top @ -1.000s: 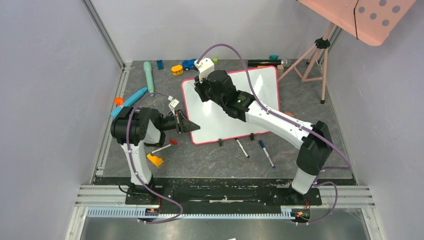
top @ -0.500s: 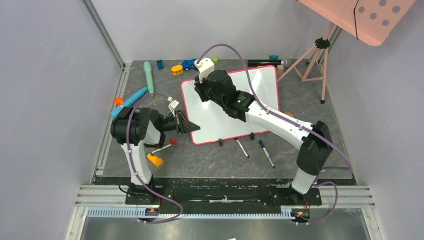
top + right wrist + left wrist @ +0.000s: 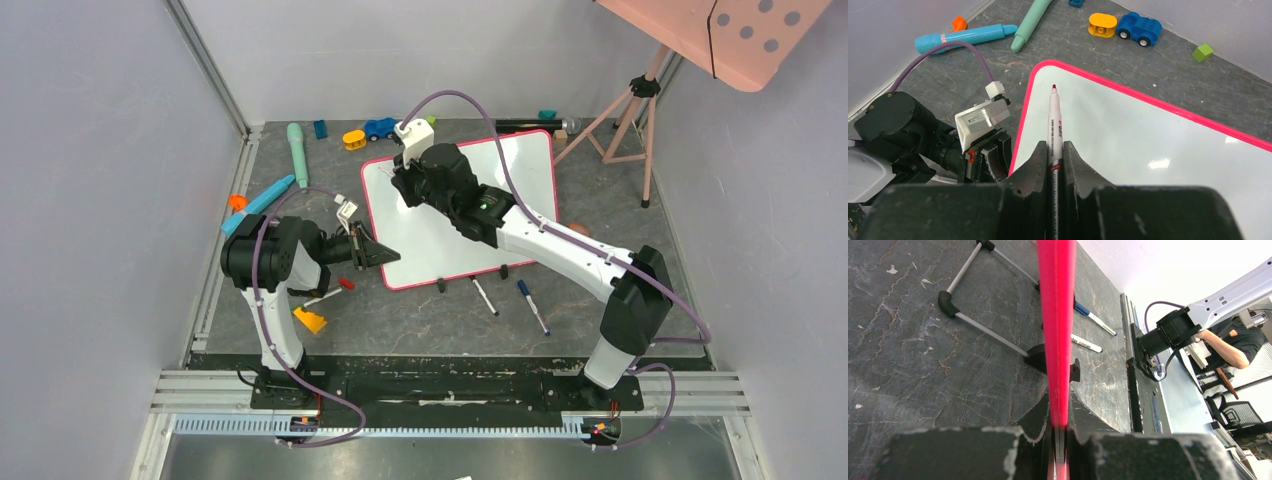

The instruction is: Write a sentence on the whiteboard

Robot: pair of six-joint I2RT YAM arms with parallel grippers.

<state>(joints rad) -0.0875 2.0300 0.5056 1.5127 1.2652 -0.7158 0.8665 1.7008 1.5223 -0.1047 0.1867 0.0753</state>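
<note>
Over the last second the right gripper (image 3: 404,186), clamped on the marker (image 3: 1054,120), moved a little to the right and nearer the bases above the far left corner of the whiteboard (image 3: 525,170). The right arm's elbow (image 3: 635,300) swung outward and nearer the bases, and the purple cable (image 3: 450,95) arching over the wrist shifted with it.

toy car (image 3: 378,127) behind whiteboard (image 3: 430,250), markers (image 3: 484,296) before it
</note>
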